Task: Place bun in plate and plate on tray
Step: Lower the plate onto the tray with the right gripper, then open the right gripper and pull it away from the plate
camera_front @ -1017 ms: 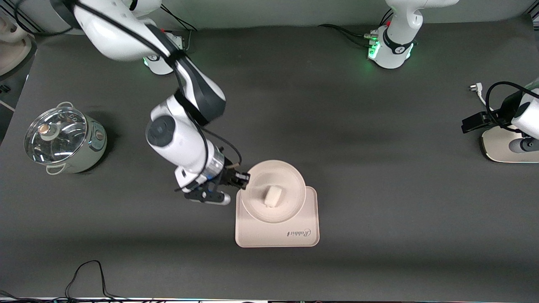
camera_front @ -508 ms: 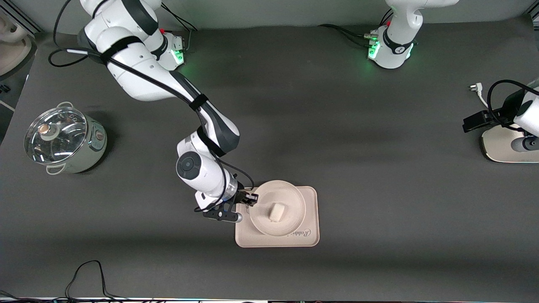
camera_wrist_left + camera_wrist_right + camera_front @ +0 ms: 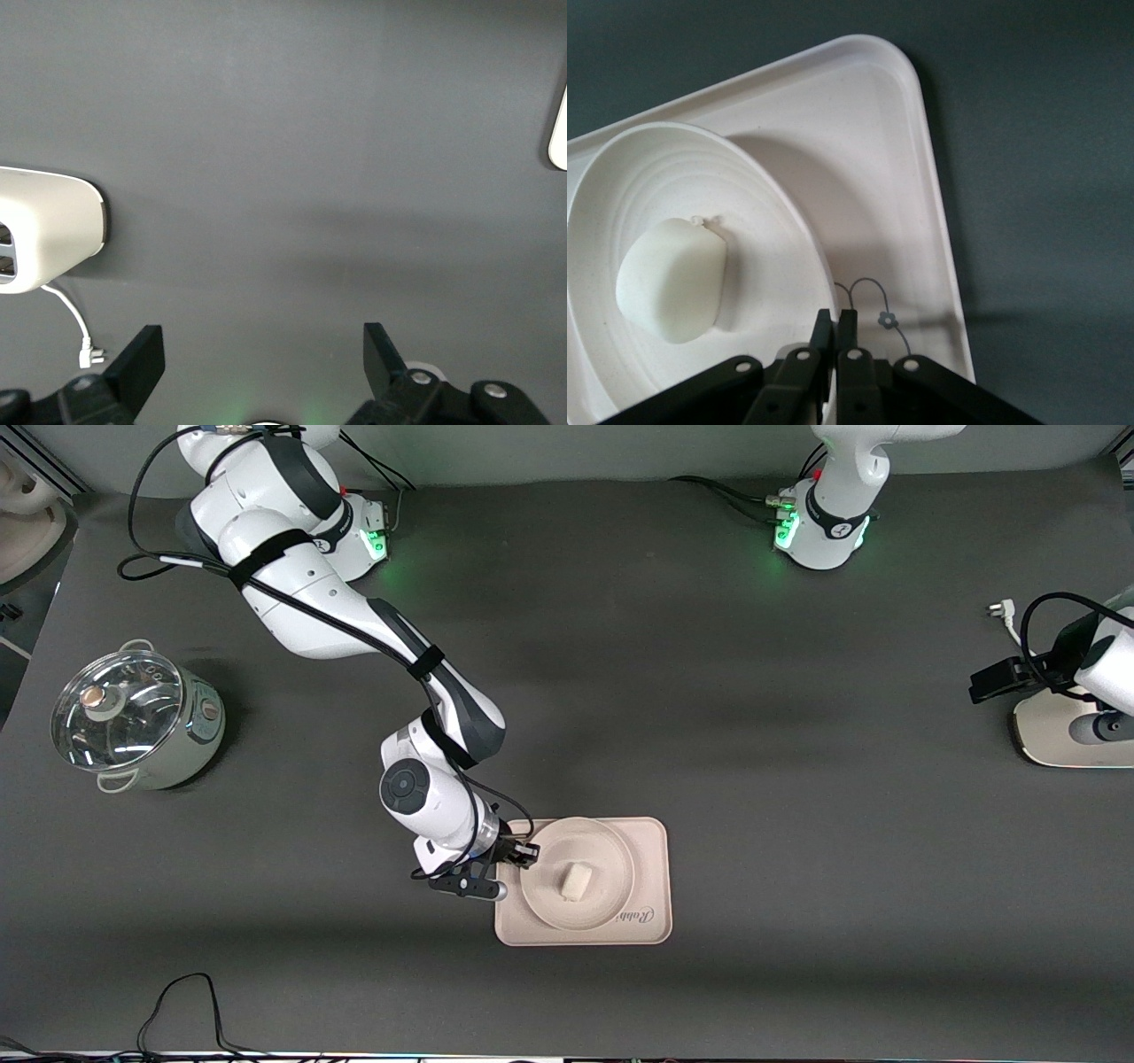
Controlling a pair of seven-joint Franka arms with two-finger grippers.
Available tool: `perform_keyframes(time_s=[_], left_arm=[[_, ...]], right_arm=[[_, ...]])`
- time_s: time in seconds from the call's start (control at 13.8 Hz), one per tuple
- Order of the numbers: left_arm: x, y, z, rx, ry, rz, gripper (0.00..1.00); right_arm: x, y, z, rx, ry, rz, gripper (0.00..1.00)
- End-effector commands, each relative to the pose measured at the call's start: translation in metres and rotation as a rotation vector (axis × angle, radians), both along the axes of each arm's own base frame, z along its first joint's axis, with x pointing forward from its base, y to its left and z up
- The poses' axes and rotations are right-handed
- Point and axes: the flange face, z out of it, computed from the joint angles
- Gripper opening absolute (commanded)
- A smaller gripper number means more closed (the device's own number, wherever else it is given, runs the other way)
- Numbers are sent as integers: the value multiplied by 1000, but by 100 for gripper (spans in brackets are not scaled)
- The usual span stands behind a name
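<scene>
The round cream plate [image 3: 611,859] is over the rectangular tray [image 3: 651,841], down on it or just above it; I cannot tell which. The white bun [image 3: 576,881] lies in the plate. My right gripper [image 3: 527,855] is shut on the plate's rim at the right arm's end of the tray. In the right wrist view the gripper [image 3: 835,323] pinches the rim of the plate [image 3: 788,230], with the bun [image 3: 673,279] inside and the tray [image 3: 868,133] beneath. My left gripper [image 3: 1001,677] waits open and empty by the table's edge, its fingers [image 3: 142,359] wide apart.
A pale green pot with a glass lid [image 3: 133,722] stands at the right arm's end. A white appliance [image 3: 1059,735] with a cord and plug [image 3: 997,609] stands at the left arm's end, also in the left wrist view [image 3: 44,226]. A black cable [image 3: 186,1001] lies by the front edge.
My right gripper has carried the plate with the bun down and toward the front camera, from above the tray's edge to a spot squarely over the tray. The left arm has barely moved.
</scene>
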Motion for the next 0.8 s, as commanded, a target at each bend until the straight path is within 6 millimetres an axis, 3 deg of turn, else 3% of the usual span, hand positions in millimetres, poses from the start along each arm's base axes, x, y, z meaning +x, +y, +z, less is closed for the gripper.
perform_keyframes(time_s=[0.0, 0.07, 0.15, 0.29, 0.51, 0.73], left_arm=[[-3, -5, 8, -5, -7, -18, 100], [-2, -6, 7, -5, -8, -18, 100], [-2, -10, 7, -5, -8, -25, 100], [-2, -15, 8, -5, -10, -33, 100], [-4, -13, 9, -7, -7, -30, 100], [-5, -15, 10, -7, -10, -31, 100]], right_arm=[[5, 6, 4, 5, -29, 11, 46], [4, 8, 5, 6, -30, 12, 76], [4, 9, 9, 1, -39, 20, 100], [7, 10, 25, -36, -87, 57, 100], [12, 1, 75, -57, -107, 63, 100], [4, -10, 133, -93, -88, 69, 100]])
